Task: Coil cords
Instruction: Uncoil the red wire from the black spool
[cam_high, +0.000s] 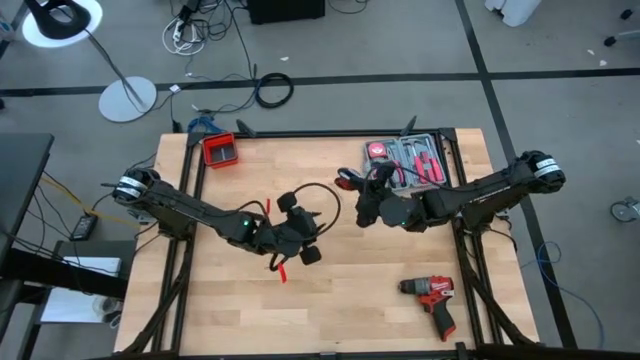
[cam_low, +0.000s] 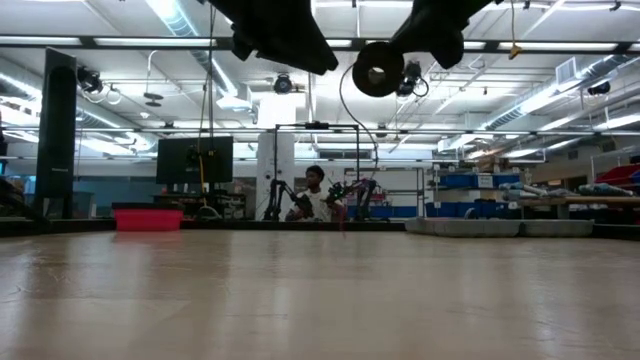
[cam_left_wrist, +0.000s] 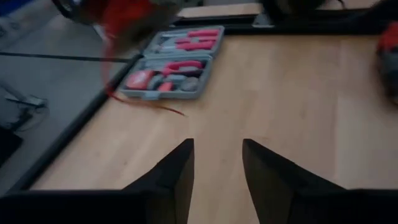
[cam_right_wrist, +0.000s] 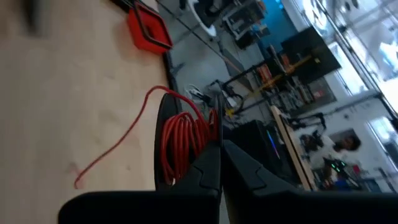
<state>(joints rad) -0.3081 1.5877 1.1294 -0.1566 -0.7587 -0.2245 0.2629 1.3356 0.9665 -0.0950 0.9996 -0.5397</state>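
The cord, a thin red wire wound on a black spool, is up in the air over the middle of the table. In the right wrist view a red coil (cam_right_wrist: 183, 143) sits beside the fingers. In the high view a black loop (cam_high: 330, 200) bows out between the two grippers. My right gripper (cam_high: 362, 195) is shut on the spool. My left gripper (cam_left_wrist: 217, 155) is open just left of it, nothing between its fingers, the table and the grey tool case ahead. A loose red strand (cam_high: 281, 270) shows by the left gripper. Both grippers hang high above the table in the low view. My right gripper pinches the thin black rim of the spool between its two shut fingers. The coil stands out to one side of the fingers, lifted off the table. One loose red strand (cam_right_wrist: 118, 146) trails away from it, slack.
A grey tool case (cam_high: 410, 160) lies open at the far right, close behind my right gripper. A red drill (cam_high: 432, 298) lies near the front right. A small red bin (cam_high: 220, 150) stands at the far left corner. A thick black cable ring (cam_high: 273, 90) lies on the floor beyond.
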